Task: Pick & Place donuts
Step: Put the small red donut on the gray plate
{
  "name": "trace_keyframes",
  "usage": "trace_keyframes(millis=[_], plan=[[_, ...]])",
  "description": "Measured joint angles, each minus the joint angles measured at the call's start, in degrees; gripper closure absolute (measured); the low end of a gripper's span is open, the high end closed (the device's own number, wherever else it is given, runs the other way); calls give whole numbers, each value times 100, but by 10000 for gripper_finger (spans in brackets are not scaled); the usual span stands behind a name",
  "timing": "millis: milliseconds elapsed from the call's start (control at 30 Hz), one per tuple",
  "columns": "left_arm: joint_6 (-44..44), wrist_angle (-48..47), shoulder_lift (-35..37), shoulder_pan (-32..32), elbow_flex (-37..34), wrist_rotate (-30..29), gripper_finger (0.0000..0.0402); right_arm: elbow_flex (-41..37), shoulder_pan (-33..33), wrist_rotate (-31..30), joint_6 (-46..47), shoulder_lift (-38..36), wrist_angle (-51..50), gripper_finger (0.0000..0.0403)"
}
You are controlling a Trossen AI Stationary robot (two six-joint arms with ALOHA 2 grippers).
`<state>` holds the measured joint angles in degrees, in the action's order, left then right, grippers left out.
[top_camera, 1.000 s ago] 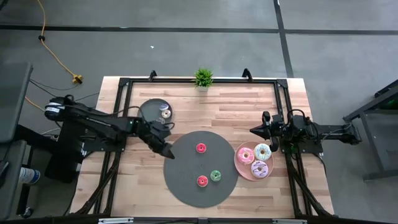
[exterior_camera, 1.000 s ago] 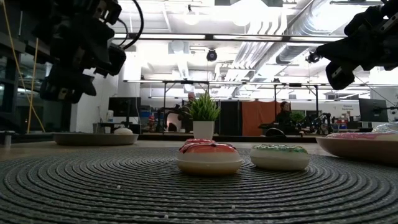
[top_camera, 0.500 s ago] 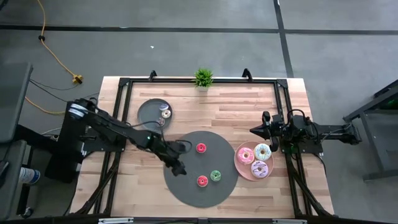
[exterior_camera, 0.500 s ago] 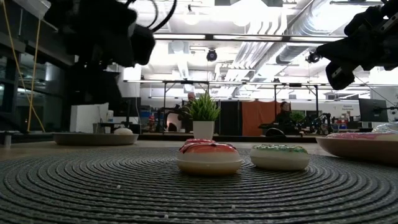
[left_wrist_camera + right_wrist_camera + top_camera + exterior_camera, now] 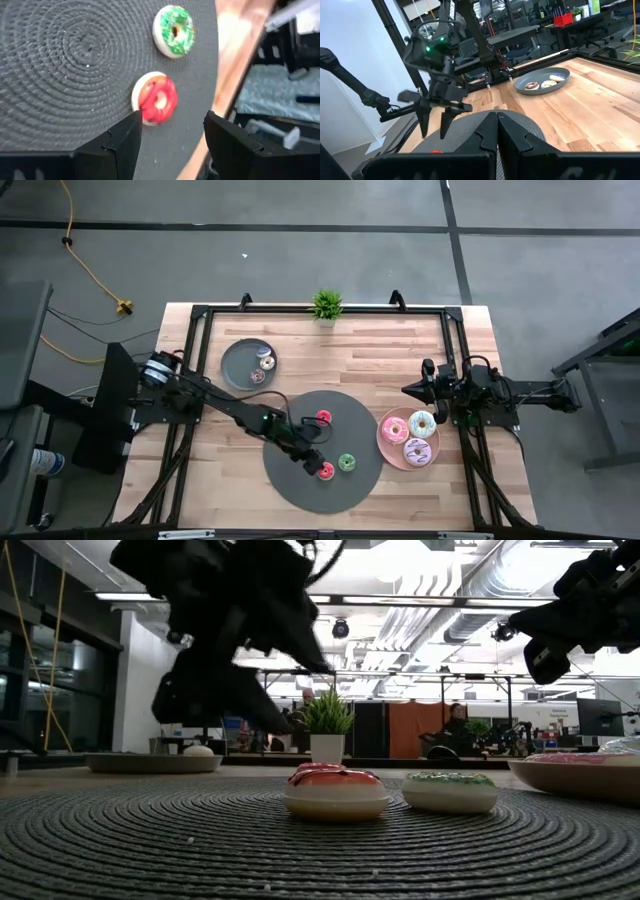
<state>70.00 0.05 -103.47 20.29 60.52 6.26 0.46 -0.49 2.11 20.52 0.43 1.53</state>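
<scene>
From above, the wooden counter carries a round dark woven mat in the middle, a dark grey plate with three tiny donuts on it toward the left, a pink plate holding three larger frosted donuts at the right, and a small potted plant at the far edge. On the mat lie a red donut, a green donut and a second red donut, with the left gripper right over that last one. The right gripper waits beyond the pink plate, shut and empty. Low down, the left arm's dark bulk blocks much of the room behind, while the red and green donuts sit side by side, apart. The left wrist view adds what the others hide: both fingers stand wide apart, straddling the red donut's near side without gripping it. The right wrist view shows the left gripper's prongs spread above the mat.
</scene>
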Motion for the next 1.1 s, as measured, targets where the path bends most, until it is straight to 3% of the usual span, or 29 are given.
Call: trace_keyframes(millis=[300,1100], plan=[[403,-352,-448,-3,431,-164,197,1,0,0,1,38,1,402],[74,-769,-456,77,436,-435,197,-1,0,0,1,39,-1,402]])
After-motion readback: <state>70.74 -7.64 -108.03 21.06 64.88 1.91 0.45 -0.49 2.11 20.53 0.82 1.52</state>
